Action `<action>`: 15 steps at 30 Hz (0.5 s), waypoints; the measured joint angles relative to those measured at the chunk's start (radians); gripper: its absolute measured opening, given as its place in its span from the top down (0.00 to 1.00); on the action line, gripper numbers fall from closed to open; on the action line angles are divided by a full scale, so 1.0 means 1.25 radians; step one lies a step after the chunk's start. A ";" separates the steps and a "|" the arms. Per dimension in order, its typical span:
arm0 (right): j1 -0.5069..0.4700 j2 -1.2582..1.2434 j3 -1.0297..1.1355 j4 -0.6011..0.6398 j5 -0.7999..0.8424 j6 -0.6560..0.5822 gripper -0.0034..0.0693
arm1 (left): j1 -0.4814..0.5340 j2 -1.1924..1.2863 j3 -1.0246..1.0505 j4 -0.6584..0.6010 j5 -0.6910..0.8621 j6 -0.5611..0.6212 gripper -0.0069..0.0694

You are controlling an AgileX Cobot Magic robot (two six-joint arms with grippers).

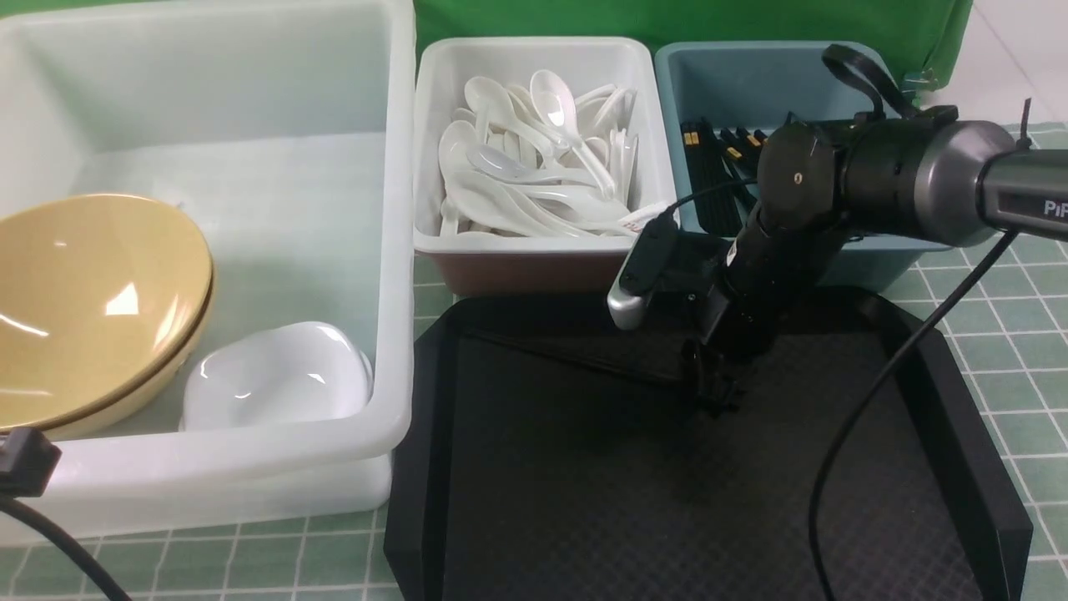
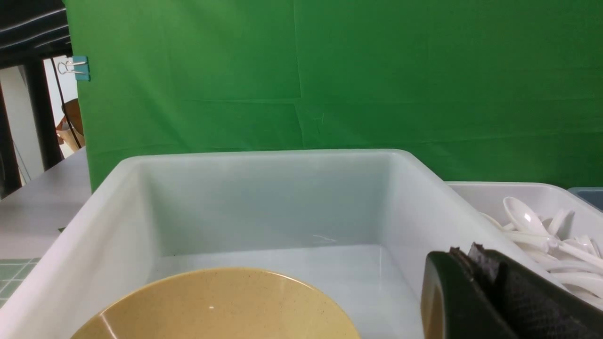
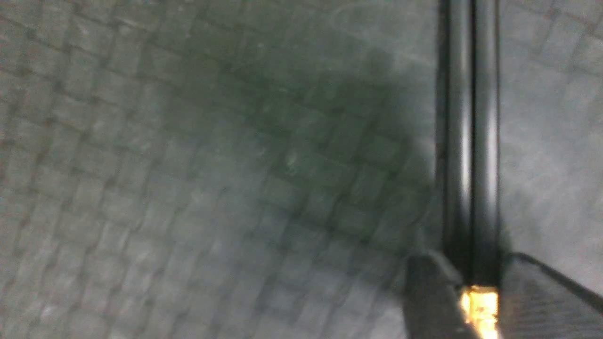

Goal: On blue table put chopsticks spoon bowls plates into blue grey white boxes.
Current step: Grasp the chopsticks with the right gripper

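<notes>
A pair of black chopsticks (image 1: 576, 359) lies on the black tray, and my right gripper (image 1: 709, 392) is down at their right end. In the right wrist view the chopsticks (image 3: 466, 141) run between the two fingers, which are closing from both sides at the gold band, so the right gripper (image 3: 478, 301) is not yet shut on them. My left gripper (image 2: 464, 252) is shut and empty, above the large white box (image 1: 392, 250). That box holds tan bowls (image 1: 83, 300) and a white plate (image 1: 275, 376). Spoons (image 1: 534, 150) fill the small white box (image 1: 534, 244). More chopsticks (image 1: 709, 175) lie in the blue-grey box (image 1: 751, 75).
The black octagonal tray (image 1: 584, 501) has raised edges and sits on the green-blue checked table (image 1: 1001, 334) in front of the two small boxes. The right arm's cable (image 1: 859, 417) hangs over the tray. A green curtain (image 2: 330, 70) stands behind the boxes.
</notes>
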 joint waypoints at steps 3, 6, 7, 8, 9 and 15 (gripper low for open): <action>0.000 0.000 -0.007 0.003 0.051 0.001 0.73 | 0.000 0.000 0.000 0.000 -0.002 0.000 0.90; 0.000 0.002 -0.012 0.000 0.101 0.020 0.73 | 0.000 0.000 0.000 0.000 -0.002 0.000 0.90; 0.000 0.000 -0.012 -0.004 0.119 0.036 0.73 | 0.000 0.000 0.000 0.000 -0.002 0.000 0.90; 0.000 -0.002 -0.012 -0.006 0.127 0.049 0.73 | 0.000 0.000 0.000 0.000 -0.002 0.000 0.90; 0.000 -0.006 -0.012 -0.007 0.135 0.059 0.73 | 0.000 0.000 0.000 0.000 -0.002 0.000 0.90; 0.000 -0.086 -0.012 -0.015 0.194 0.094 0.73 | 0.000 0.000 0.000 0.000 -0.002 0.000 0.90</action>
